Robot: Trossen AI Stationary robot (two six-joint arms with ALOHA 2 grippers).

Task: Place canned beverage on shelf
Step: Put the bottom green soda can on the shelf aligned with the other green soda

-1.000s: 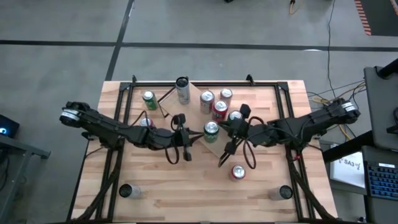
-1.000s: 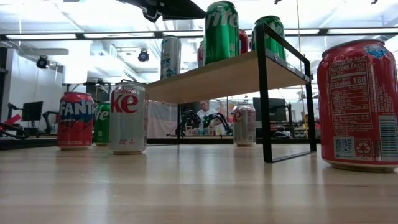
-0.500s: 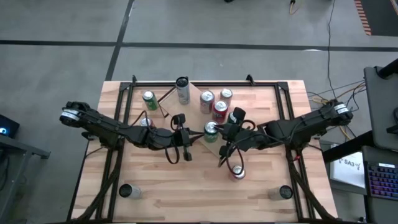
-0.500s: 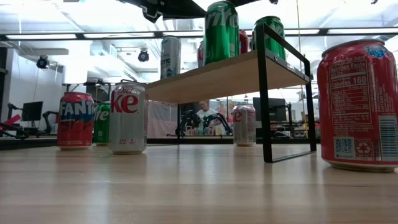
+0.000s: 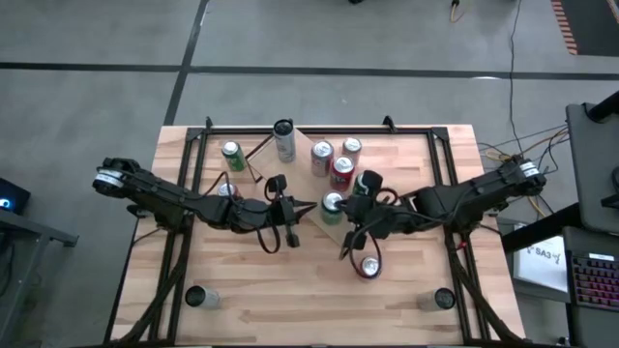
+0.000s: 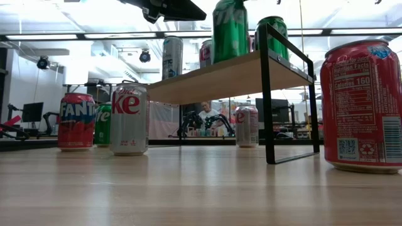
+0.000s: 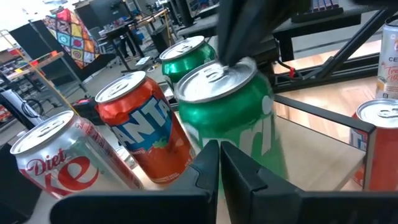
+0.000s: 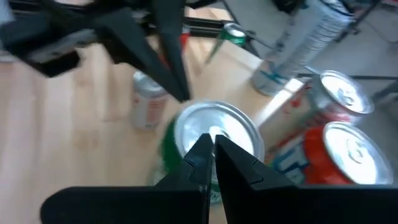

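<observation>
On light-wood shelf [image 6: 220,76], cylindrical green can [image 5: 332,204]

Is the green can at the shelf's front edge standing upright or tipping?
Tipped slightly. In the low view the green can leans on the shelf, unlike the upright cans beside it; the shut left gripper's tip is near its top.

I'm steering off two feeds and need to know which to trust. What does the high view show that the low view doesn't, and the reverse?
Only the high view: both arms, the right hand, shut, at the green can, plus two far cans on the shelf.

Only the low view: the Fanta can and Diet Coke can labels.

Both: the shelf, the green can, and the red can on the table.
</observation>
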